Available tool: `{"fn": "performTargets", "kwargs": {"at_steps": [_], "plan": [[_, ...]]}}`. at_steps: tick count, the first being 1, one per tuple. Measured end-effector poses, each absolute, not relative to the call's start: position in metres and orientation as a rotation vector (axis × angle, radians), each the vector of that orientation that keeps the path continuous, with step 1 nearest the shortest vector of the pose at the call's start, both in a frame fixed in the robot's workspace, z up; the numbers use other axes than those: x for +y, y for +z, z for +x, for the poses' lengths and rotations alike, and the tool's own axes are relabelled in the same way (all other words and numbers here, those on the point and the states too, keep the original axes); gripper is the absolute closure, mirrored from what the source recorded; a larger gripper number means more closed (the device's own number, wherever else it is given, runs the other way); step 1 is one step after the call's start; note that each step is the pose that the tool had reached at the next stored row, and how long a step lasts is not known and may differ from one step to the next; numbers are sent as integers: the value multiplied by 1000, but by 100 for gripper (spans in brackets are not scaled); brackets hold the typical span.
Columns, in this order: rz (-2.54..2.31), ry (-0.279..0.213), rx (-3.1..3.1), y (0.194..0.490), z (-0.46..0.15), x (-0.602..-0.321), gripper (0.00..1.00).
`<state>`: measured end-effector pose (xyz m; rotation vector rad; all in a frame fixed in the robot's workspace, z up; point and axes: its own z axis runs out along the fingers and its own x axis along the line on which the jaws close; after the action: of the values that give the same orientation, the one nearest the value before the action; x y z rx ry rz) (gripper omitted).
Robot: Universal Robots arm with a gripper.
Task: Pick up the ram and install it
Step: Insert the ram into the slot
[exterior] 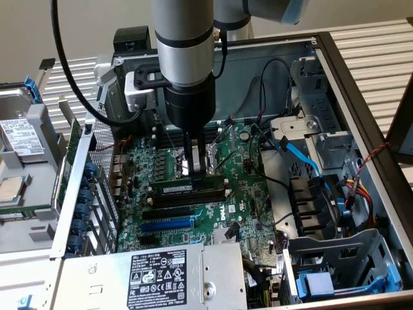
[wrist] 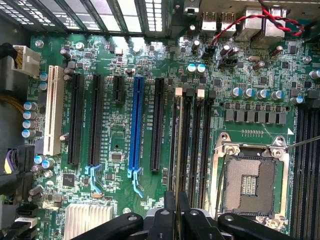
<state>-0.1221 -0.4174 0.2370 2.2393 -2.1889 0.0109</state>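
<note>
The ram (exterior: 187,186) is a long dark-green stick with a white label. It stands on edge over the black memory slots (exterior: 201,196), between the processor socket and the blue expansion slot (exterior: 166,225). My gripper (exterior: 197,169) comes straight down from above and is shut on the ram's upper edge near its middle. In the wrist view the ram (wrist: 178,150) shows edge-on as a thin line running along the memory slots (wrist: 192,145), pinched between my gripper's (wrist: 178,220) black fingers. Whether it sits fully in a slot I cannot tell.
The open processor socket (wrist: 248,185) lies beside the memory slots. A power supply (exterior: 161,271) fills the case's near side. A drive cage (exterior: 335,265) and a blue cable (exterior: 300,152) are on the exterior view's right. The case wall (exterior: 77,194) rises on the exterior view's left.
</note>
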Motion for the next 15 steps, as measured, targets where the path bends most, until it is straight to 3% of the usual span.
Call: {"fn": "performTargets", "kwargs": {"at_steps": [15], "plan": [[2233,11,-2196,234,-122,-417,86]]}}
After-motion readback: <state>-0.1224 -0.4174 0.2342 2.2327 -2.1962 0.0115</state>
